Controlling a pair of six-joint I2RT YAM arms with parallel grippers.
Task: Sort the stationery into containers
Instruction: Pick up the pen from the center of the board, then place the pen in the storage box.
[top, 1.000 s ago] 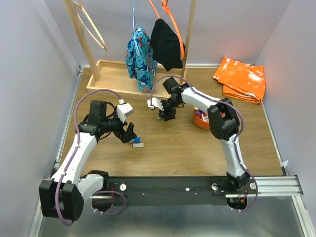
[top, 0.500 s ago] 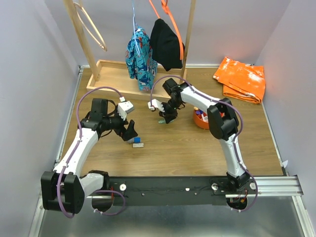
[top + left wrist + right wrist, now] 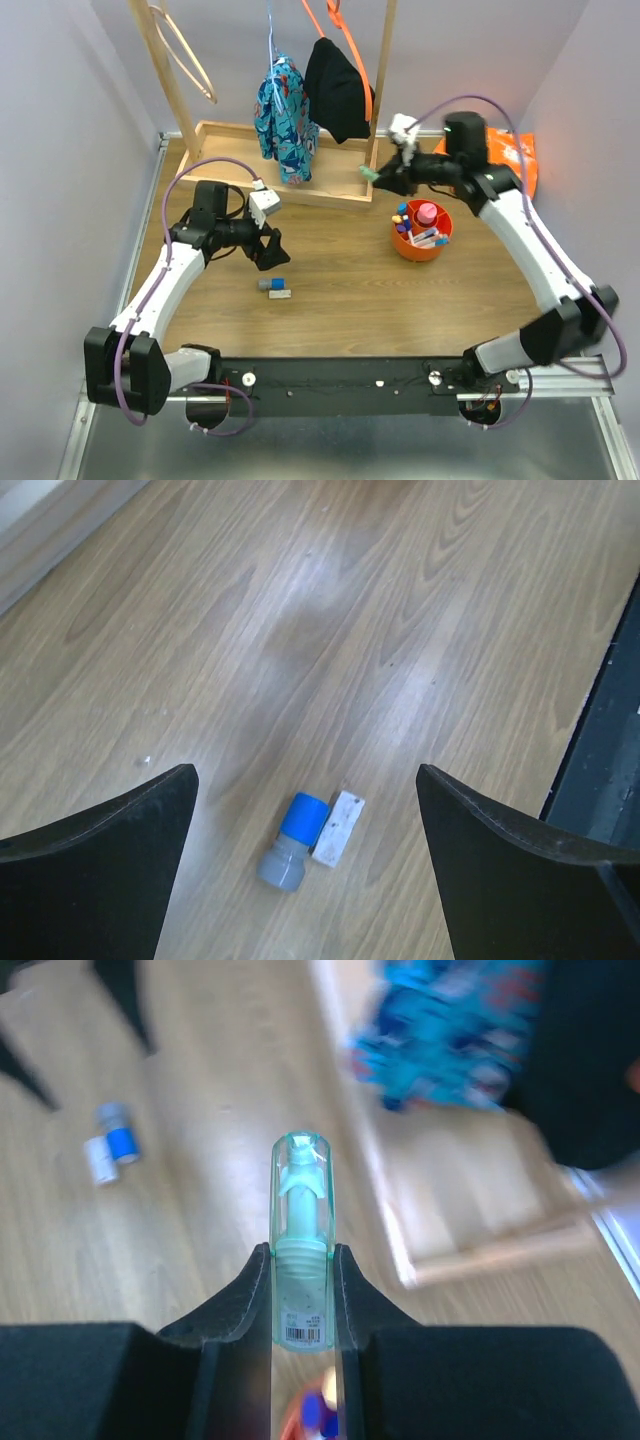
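Note:
My right gripper [image 3: 378, 176] is shut on a mint-green piece [image 3: 367, 172] and holds it in the air, up and left of the orange cup [image 3: 441, 243]. In the right wrist view the mint-green piece [image 3: 301, 1250] stands clamped between the fingers [image 3: 240, 1295]. The cup holds several pens and highlighters. My left gripper [image 3: 268, 246] is open and empty, well above a small blue-capped piece [image 3: 294, 840] and a white block [image 3: 337, 827] that lie side by side on the table. Both also show in the top view, the blue-capped piece [image 3: 270, 284] beside the white block [image 3: 281, 294].
A wooden rack on a flat tray base [image 3: 225, 150] stands at the back with a blue patterned garment [image 3: 283, 115] and a black one [image 3: 335, 85] hanging from it. An orange plastic bag [image 3: 500, 160] lies at the back right. A black rail [image 3: 350, 385] runs along the front edge.
My right arm has swung up and to the right from the table's middle, carrying the mint-green piece to near the cup. My left gripper has drawn back a little from the blue-capped piece.

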